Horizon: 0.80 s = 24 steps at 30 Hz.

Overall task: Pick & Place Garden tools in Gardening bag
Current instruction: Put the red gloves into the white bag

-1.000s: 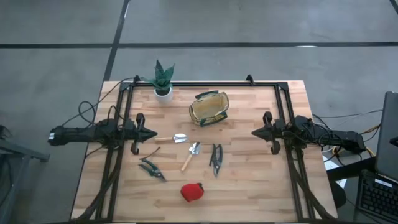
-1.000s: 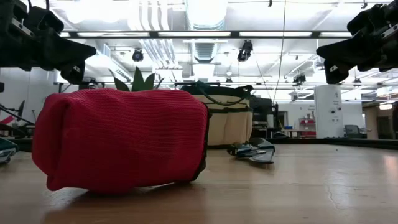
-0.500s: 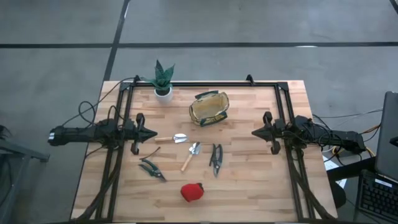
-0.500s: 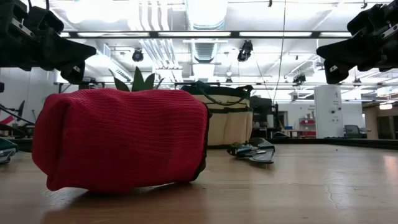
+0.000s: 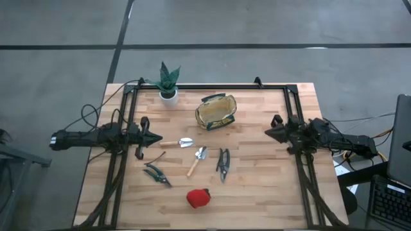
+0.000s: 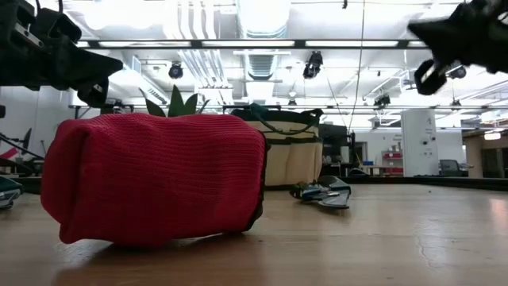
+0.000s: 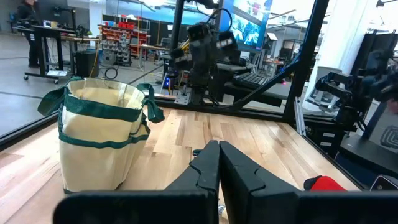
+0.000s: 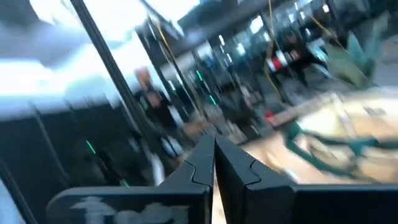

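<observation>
The tan bag (image 5: 216,111) with green trim stands open at the table's far middle; it also shows in the left wrist view (image 7: 102,140). Two trowels (image 5: 180,143) (image 5: 198,160) and two pruning shears (image 5: 222,163) (image 5: 156,173) lie flat on the table's middle. The red soft item (image 5: 198,197) lies near the front edge and fills the low view (image 6: 155,179). My left gripper (image 5: 158,138) is shut and empty, in the air at the left beside a trowel's handle. My right gripper (image 5: 267,133) is shut and empty, raised at the right (image 6: 417,30).
A green plant in a white pot (image 5: 168,86) stands at the far left corner, left of the bag. A dark metal frame (image 5: 212,86) runs along the table's far edge and both sides. Bare wood lies between the tools and my right arm.
My right gripper has risen and drawn back a little toward the table's right edge, turning about as it went; it stays shut. The left arm and all the tools have kept still.
</observation>
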Each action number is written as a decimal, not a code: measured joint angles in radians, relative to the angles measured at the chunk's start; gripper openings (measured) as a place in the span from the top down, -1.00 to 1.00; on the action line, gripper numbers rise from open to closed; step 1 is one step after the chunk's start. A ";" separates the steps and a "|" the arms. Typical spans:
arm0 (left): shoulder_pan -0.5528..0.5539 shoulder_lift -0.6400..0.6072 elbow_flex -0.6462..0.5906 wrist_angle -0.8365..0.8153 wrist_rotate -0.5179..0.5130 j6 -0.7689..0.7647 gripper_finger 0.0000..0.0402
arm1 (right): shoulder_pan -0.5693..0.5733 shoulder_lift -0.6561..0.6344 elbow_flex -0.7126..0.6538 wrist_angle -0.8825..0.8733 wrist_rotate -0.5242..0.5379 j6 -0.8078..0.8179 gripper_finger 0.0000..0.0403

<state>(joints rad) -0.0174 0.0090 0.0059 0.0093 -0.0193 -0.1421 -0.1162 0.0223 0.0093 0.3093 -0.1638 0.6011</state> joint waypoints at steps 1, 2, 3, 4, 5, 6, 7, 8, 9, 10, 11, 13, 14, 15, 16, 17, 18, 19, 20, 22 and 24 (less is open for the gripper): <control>0.000 0.000 0.000 0.000 0.000 0.000 0.94 | 0.000 0.000 0.000 0.057 0.021 0.047 0.96; 0.000 0.000 0.000 0.000 0.000 0.000 0.94 | 0.000 0.000 0.000 0.114 0.045 0.109 0.96; 0.000 0.000 0.000 0.000 0.000 0.000 0.94 | 0.000 0.000 0.000 0.169 0.068 0.189 0.96; 0.000 0.000 0.000 0.000 0.000 0.000 0.94 | 0.000 0.000 0.000 0.221 0.089 0.267 0.96; 0.000 0.000 0.000 0.000 0.000 0.000 0.94 | 0.000 0.000 0.000 0.271 0.115 0.330 0.96; 0.000 0.000 0.000 0.000 0.000 0.000 0.94 | 0.000 0.000 0.001 0.308 0.152 0.360 0.96; 0.000 0.000 0.000 0.000 0.000 0.000 0.94 | 0.000 0.000 0.002 0.323 0.191 0.364 0.96; 0.000 0.000 0.000 0.000 0.000 0.000 0.94 | 0.000 0.000 0.002 0.322 0.214 0.368 0.96; 0.000 0.000 0.000 0.000 0.000 0.000 0.94 | 0.000 0.000 0.002 0.317 0.218 0.379 0.96; 0.000 0.000 0.000 0.000 0.000 0.000 0.94 | 0.000 0.004 0.002 0.309 0.205 0.393 0.96; 0.000 0.000 0.000 0.000 0.000 0.000 0.94 | 0.000 0.009 0.001 0.307 0.175 0.412 0.96; 0.000 0.000 0.000 0.002 0.000 0.000 0.94 | 0.000 0.027 0.001 0.309 0.109 0.446 0.96; 0.000 0.000 0.000 0.003 0.000 0.000 0.94 | 0.001 0.038 0.001 0.311 0.073 0.464 0.96; 0.000 0.000 0.000 0.004 0.000 0.000 0.94 | 0.002 0.051 0.001 0.311 0.042 0.484 0.96; 0.000 0.000 0.000 0.004 0.000 0.000 0.94 | 0.006 0.068 0.002 0.310 0.024 0.500 0.96; 0.000 0.000 0.000 0.005 0.000 0.000 0.94 | 0.011 0.088 0.007 0.306 0.016 0.511 0.96; 0.000 0.000 0.000 0.005 0.000 0.000 0.94 | 0.017 0.111 0.016 0.304 0.017 0.516 0.96; 0.000 0.000 0.000 0.005 0.000 0.000 0.94 | 0.023 0.138 0.031 0.304 0.023 0.513 0.96; 0.000 0.000 0.000 0.005 0.000 0.000 0.94 | 0.028 0.168 0.049 0.302 0.032 0.499 0.96; 0.000 0.000 0.000 0.005 0.000 0.000 0.94 | 0.034 0.236 0.087 0.262 0.032 0.461 0.96; 0.000 0.000 0.000 0.006 0.000 0.000 0.94 | 0.038 0.309 0.114 0.202 0.014 0.457 0.96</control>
<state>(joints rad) -0.0171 0.0090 0.0059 0.0149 -0.0193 -0.1424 -0.0780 0.3313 0.1229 0.5112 -0.1500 1.0584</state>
